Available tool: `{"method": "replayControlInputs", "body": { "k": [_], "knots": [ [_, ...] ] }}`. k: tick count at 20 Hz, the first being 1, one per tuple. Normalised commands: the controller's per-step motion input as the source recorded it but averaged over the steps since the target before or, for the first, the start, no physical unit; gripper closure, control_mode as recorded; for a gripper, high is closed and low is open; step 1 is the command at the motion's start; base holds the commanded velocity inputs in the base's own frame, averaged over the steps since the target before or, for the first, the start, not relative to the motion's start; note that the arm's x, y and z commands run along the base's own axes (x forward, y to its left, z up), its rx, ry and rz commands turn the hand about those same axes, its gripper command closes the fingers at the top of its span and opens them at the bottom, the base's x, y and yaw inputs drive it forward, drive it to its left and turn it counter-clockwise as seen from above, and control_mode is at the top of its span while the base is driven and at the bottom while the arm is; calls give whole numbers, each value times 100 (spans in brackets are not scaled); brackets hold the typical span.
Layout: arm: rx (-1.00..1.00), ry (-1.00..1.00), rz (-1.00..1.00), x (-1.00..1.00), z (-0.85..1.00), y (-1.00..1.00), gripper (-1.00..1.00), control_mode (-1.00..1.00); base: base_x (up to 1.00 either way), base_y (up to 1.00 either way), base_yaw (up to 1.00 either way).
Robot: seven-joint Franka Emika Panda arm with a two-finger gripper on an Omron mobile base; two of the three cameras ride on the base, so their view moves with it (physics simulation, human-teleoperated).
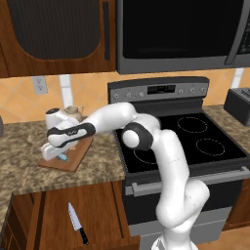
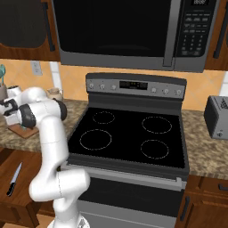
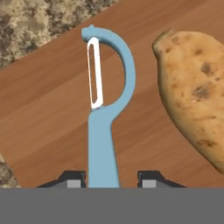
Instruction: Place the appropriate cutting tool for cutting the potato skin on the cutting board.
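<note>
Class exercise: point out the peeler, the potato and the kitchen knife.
peeler (image 3: 103,144): hand view, on its blue handle.
potato (image 3: 194,92): hand view, mid skin.
kitchen knife (image 1: 73,217): left base view, on its silver blade.

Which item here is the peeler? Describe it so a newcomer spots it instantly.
Left of the stove, on the granite counter, lies a reddish-brown cutting board. The peeler lies on it beside the potato, its handle between the gripper fingertips. It is pale blue with a curved head and white blade; the black-handled knife is elsewhere.
</note>
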Motion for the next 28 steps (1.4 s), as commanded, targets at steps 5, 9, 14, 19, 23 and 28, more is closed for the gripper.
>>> {"method": "replayControlInputs", "body": {
  "k": [5,9,14,19,23,28],
  "knots": [
    [0,0,0,-22,24,-25,-100,-100,0,0,0],
    [0,-3,0,-47,68,-29,-100,-100,0,0,0],
    [0,-6,-1,-98,46,-74,-100,-100,0,0,0],
    [2,-11,-7,-100,4,-100,-100,-100,0,0,0],
    [7,-1,-11,-100,36,-100,-100,-100,0,0,0],
    [6,0,-6,-100,59,-100,-100,-100,0,0,0]
  ]
}}
